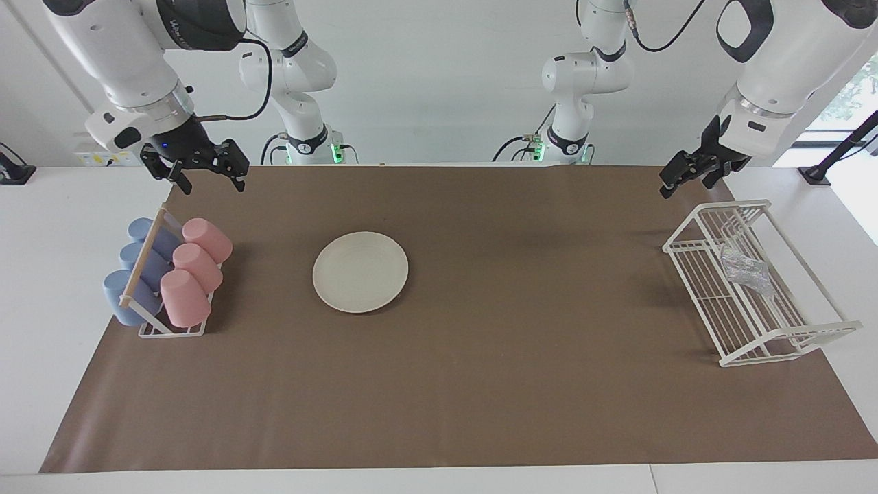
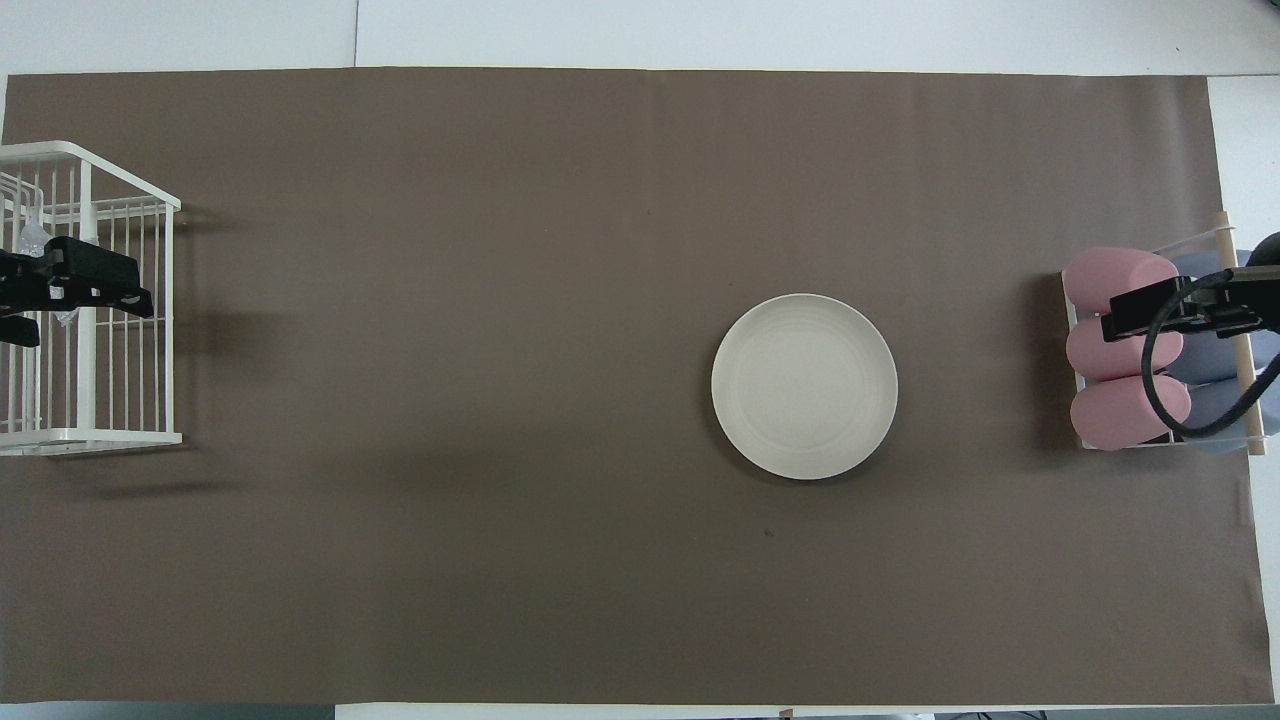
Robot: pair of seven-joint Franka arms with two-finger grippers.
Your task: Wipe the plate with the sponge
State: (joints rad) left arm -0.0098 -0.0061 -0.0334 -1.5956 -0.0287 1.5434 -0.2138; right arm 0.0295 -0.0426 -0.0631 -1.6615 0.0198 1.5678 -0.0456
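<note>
The cream-white plate [image 1: 360, 272] [image 2: 804, 386] lies flat on the brown mat, toward the right arm's end of the table. The silvery sponge [image 1: 744, 271] lies inside the white wire rack [image 1: 682, 228] at the left arm's end; in the overhead view only a bit of the sponge [image 2: 35, 238] shows past the hand. My left gripper [image 1: 682, 184] [image 2: 80, 300] hangs open and empty in the air over that rack. My right gripper [image 1: 211, 182] [image 2: 1170, 310] hangs open and empty over the cup holder, its fingers well apart.
A small white holder [image 1: 171, 331] carries three pink cups [image 1: 195, 264] and three blue cups [image 1: 140, 267] lying on their sides, beside the plate at the right arm's end. The brown mat [image 1: 521, 384] covers most of the table.
</note>
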